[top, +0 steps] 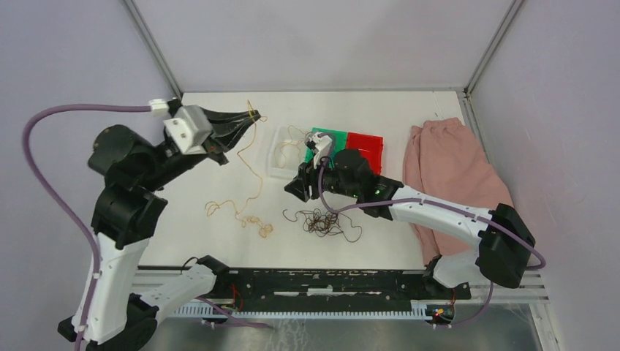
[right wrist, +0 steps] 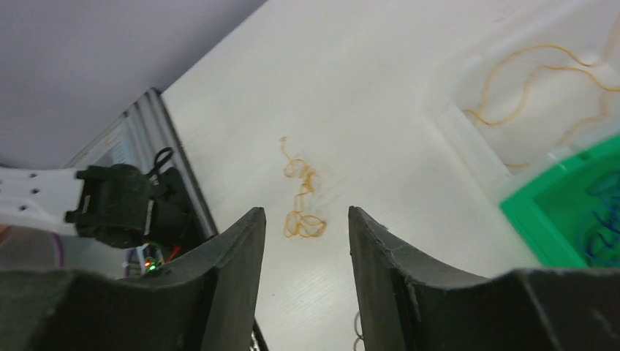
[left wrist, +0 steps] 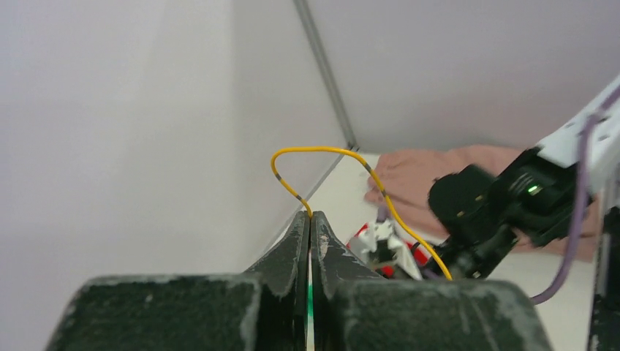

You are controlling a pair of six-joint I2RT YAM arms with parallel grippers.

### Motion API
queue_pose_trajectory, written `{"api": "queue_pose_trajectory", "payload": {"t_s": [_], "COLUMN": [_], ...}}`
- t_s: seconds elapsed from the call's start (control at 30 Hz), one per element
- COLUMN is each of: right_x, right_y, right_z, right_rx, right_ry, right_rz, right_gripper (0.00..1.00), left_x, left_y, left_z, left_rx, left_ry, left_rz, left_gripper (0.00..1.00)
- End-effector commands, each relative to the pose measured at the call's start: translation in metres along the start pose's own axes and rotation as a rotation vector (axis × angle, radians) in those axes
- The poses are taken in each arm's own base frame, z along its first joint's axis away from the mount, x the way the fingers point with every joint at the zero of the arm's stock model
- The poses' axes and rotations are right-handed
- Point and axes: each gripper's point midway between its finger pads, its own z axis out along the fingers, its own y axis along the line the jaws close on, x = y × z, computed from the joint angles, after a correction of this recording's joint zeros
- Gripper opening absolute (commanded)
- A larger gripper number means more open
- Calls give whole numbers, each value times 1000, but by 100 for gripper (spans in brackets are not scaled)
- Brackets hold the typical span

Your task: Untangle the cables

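Left gripper [left wrist: 311, 217] clenched on a yellow cable [left wrist: 322, 149], high over the table's [top: 380, 234] far left; right gripper [right wrist: 305, 212] spread near the brown tangle [top: 322, 221]. Drawing slowly upward should, seemingly, free the trailing coils without snags.

Cables partly sorted by colour, one strand lifted

A yellow-tan strand [left wrist: 322, 149] arches out of the left arm's closed jaws at upper left of the top view, then trails down to loose coils [top: 263, 230] on the counter [top: 183, 219] at centre. Right of those coils lies a dark brown tangle [top: 322, 221], tightly curled. Another yellow-tan strand [right wrist: 548, 69] waves across the clear tray [top: 274, 164]; blue strands [right wrist: 603, 227] curl in the green tray [right wrist: 541, 212].
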Motion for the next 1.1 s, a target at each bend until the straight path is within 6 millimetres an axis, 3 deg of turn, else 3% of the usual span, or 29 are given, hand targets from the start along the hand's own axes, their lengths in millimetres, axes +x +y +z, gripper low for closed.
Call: {"api": "queue_pose_trajectory", "payload": {"t_s": [0.0, 0.1, 0.2, 0.33, 0.47, 0.67, 0.77, 0.9, 1.07], "right_x": [-44, -45, -45, -47, -50, -51, -50, -54, -66], "right_y": [-61, -110, -144, -168, -175, -173, -174, -180, -191], "right_z": [-27, -54, -81, -113, -125, -109, -95, -70, -23], "right_rx": [384, 652, 795, 905, 931, 867, 832, 789, 704], "right_ry": [-96, -89, -127, -207, -253, -227, -205, -179, -143], "right_rz": [3, 38, 107, 178, 199, 188, 184, 186, 167], "right_gripper": [53, 52, 52, 51, 50, 48, 45, 43, 46], "left_x": [77, 117, 156, 208, 256, 317, 333, 356, 372], "left_y": [38, 42, 49, 62, 85, 135, 154, 168, 176], "left_z": [12, 22, 36, 51, 63, 72, 75, 78, 84], "left_rx": [-163, -173, -179, -175, -176, -226, -247, -274, -297], "left_ry": [192, 252, 313, 397, 458, 545, 575, 617, 635], "left_rz": [97, 104, 121, 146, 179, 233, 270, 313, 307], "left_gripper": [3, 3, 3, 3, 3, 3, 3, 3, 3]}}
